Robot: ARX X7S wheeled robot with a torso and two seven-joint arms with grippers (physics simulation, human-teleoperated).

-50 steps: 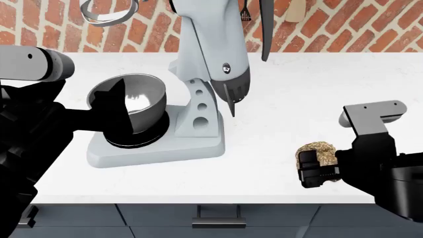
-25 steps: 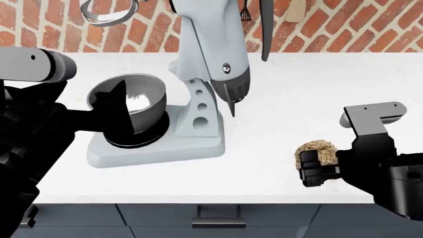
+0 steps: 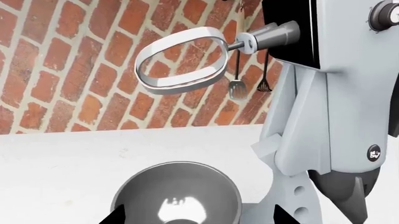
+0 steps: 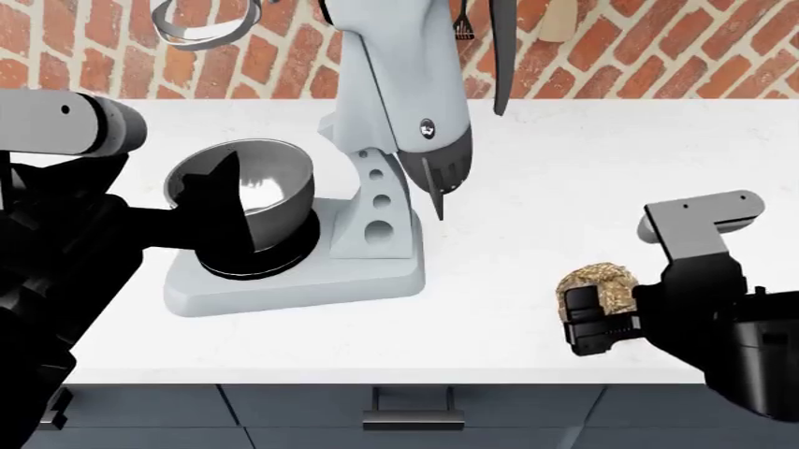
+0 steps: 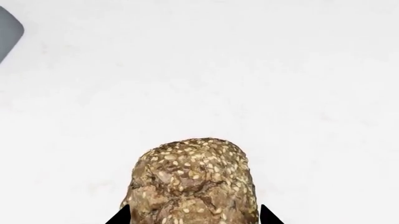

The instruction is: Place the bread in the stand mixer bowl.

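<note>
The bread [image 4: 600, 282], a seeded golden-brown loaf, sits on the white counter at the front right. My right gripper [image 4: 597, 309] is shut on it. In the right wrist view the two dark fingertips [image 5: 120, 216] press against both sides of the bread [image 5: 193, 182]. The stand mixer bowl [image 4: 272, 180], shiny grey metal, stands on the mixer base at the left. My left gripper [image 4: 225, 210] is open, and its black fingers are in the air in front of the bowl. In the left wrist view the bowl [image 3: 177, 189] lies beyond the wide-apart tips of the left gripper [image 3: 198, 218].
The light grey stand mixer [image 4: 389, 103] has its head tilted up. Its silver ring beater [image 3: 181, 58] hangs above the bowl. Utensils [image 4: 502, 56] hang on the brick wall behind. The counter's front edge [image 4: 399, 382] runs above dark drawers.
The right gripper and the bread have shifted very slightly up and to the left in the head view. The left arm has barely moved.
</note>
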